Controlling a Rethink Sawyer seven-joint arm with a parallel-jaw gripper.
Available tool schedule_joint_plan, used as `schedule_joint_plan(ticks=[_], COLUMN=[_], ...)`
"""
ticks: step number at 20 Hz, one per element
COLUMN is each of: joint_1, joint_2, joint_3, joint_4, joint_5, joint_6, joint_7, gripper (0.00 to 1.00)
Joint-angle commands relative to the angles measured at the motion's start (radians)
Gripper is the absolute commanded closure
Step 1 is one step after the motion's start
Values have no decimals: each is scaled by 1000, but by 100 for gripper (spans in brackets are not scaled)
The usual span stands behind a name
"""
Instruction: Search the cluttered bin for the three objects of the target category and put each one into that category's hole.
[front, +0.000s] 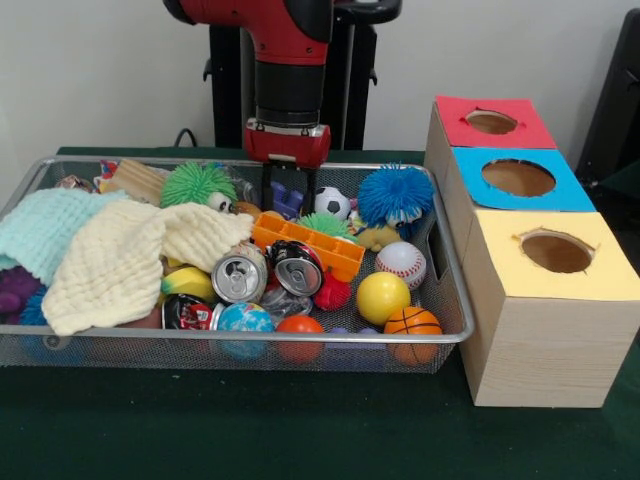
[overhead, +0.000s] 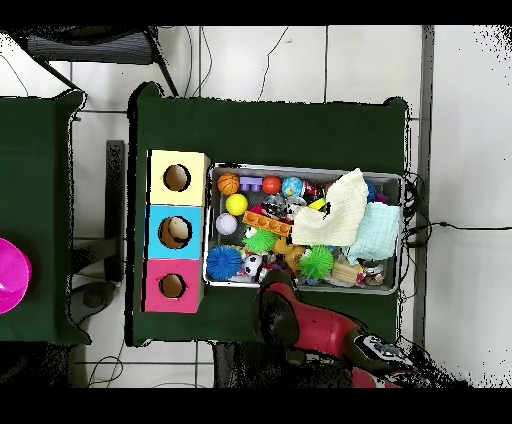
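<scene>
The silver wire-mesh bin (front: 452, 300) holds several toys, cans and cloths; it also shows in the overhead view (overhead: 300, 168). My gripper (front: 289, 198) hangs at the bin's back middle, behind an orange plastic tray (front: 308, 243). Its fingers (front: 269, 190) stand apart, open, with a purple-blue thing between them. A soccer ball (front: 332, 203) lies just right of it. The hole (front: 491, 122) is in the red top of the farthest box, also shown in the overhead view (overhead: 172, 286). In that view my arm (overhead: 295, 322) covers the gripper.
Blue-topped (front: 518, 177) and yellow-topped (front: 556, 252) boxes stand beside the red one. In the bin are a baseball (front: 401, 263), yellow ball (front: 382, 297), basketball (front: 412, 322), three cans (front: 240, 275), green (front: 197, 184) and blue (front: 396, 194) spiky balls and folded cloths (front: 110, 255).
</scene>
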Motion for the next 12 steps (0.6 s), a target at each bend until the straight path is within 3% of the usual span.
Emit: schedule_joint_plan(ticks=[1,12], joint_1=[34,26], joint_2=[19,-73], joint_3=[-56,-35], joint_4=[-152,-116], joint_5=[75,67], joint_6=[-39,25], joint_7=[143,161], gripper=[0,0])
